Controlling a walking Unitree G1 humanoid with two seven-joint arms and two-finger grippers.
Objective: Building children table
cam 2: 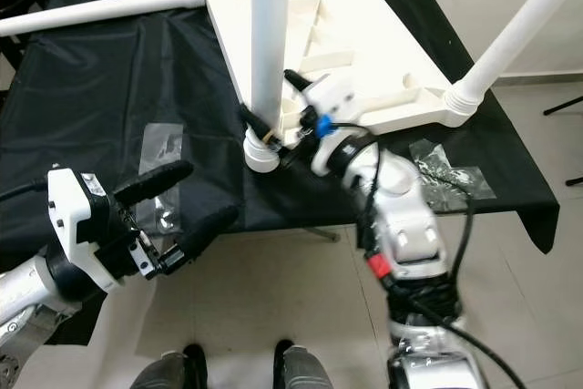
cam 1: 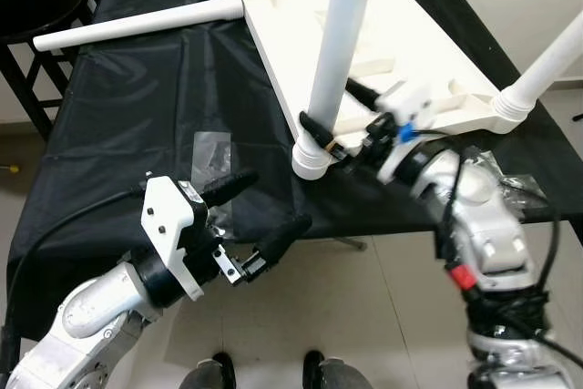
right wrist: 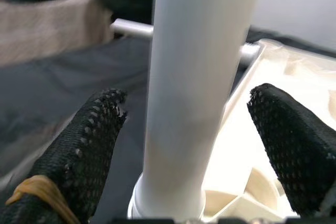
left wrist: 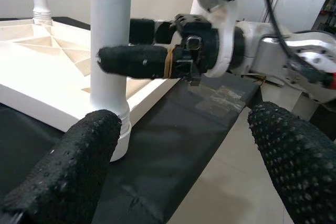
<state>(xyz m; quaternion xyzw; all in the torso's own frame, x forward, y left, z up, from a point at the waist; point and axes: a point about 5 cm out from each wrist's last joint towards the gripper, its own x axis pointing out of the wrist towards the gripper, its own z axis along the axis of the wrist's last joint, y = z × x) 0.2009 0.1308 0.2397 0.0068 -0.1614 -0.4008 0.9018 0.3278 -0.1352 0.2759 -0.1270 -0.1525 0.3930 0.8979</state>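
My right end effector (cam 1: 339, 125) has its two black fingers spread either side of the upright white leg (cam 1: 342, 38), low down, just above the corner socket (cam 1: 311, 162) of the upturned white tabletop (cam 1: 383, 34); in my right wrist view there is a gap between each finger and the leg, so I am around it, not pinching it. The tabletop lies underside up on the counter (cam 1: 137, 88), which is draped in black cloth. Beyond my right end effector a second leg (cam 1: 547, 66) stands in the far corner, and a third leg (cam 1: 137, 25) lies flat, its end at another corner. To do this step well, I judge I should close squarely on the leg, keep it vertical, and press or twist it straight down into the socket without tipping the tabletop. My right forearm is bent sharply inward, wrist turned towards the leg. My left end effector (cam 1: 264, 211) hovers near the counter's front edge, fingers spread wide and empty, pointing towards the same leg.
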